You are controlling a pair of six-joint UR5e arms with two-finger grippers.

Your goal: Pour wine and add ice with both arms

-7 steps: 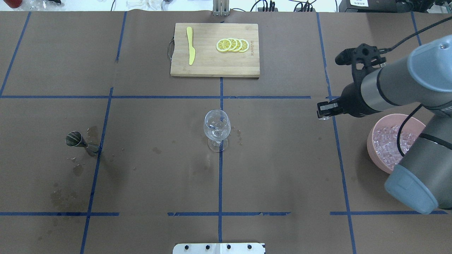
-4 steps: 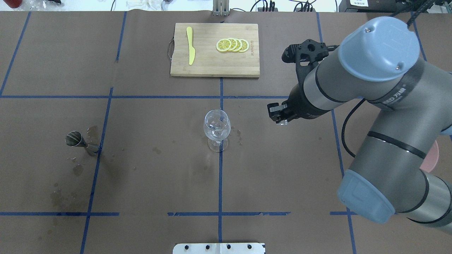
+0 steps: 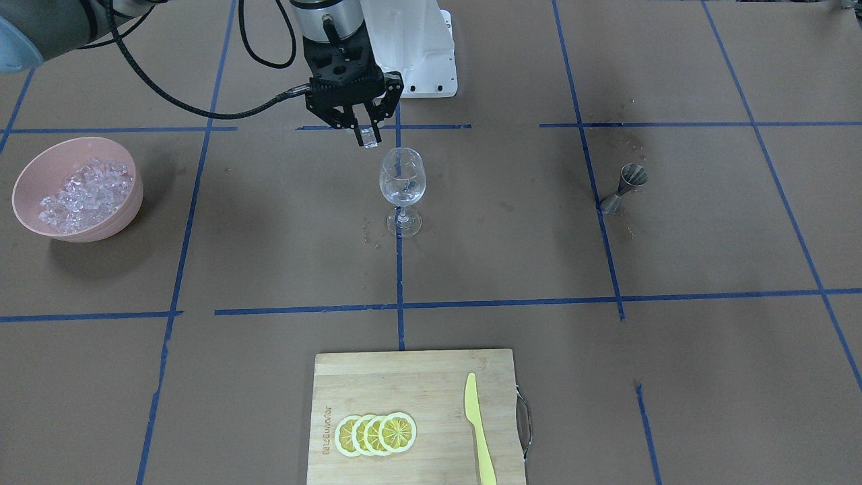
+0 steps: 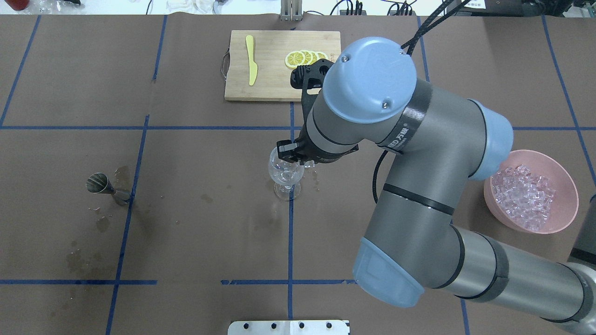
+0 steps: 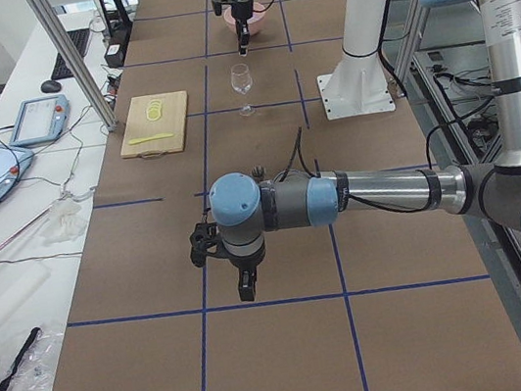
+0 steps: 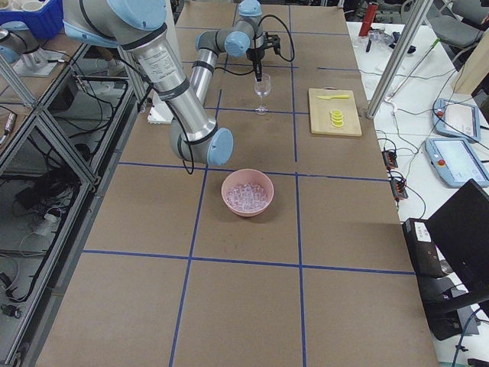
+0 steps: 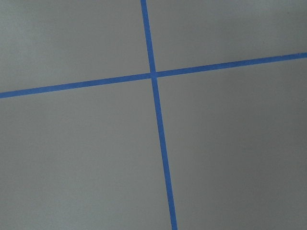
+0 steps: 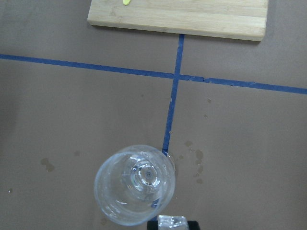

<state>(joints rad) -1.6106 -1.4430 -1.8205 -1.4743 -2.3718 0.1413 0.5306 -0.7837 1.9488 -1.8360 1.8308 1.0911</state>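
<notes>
- My right pincer (image 3: 367, 137) is pinched narrow on one ice cube (image 8: 171, 221). It hangs near the glass (image 3: 402, 180), and going by the wrist view it is still just beside the rim, not mid-mouth.
- If I let go here, I reckon the cube could fall past the rim onto the brown paper (image 3: 269, 256). That offset would be the cause.
- Going lower to correct it risks a finger clipping the rim. A tall glass on a thin stem and small foot should tip easily, and dark spots round the foot suggest damp paper.
- The cube is small, clear and probably slick, so it might slide out of the grip early.
- My left pincer (image 5: 246, 287) shows only in the side view, over bare paper well apart from the glass. I cannot tell whether it is wide or closed.
- The rest of the ice (image 3: 84, 188) is a glittering heap in a smooth pink bowl (image 3: 27, 172), well apart from the glass.
- The wine I cannot pick out for sure. At most a clear trace lies in the glass's rounded bottom.
- A dull metal double-cone measure (image 3: 625, 187) stands well off on the glass's other side.
</notes>
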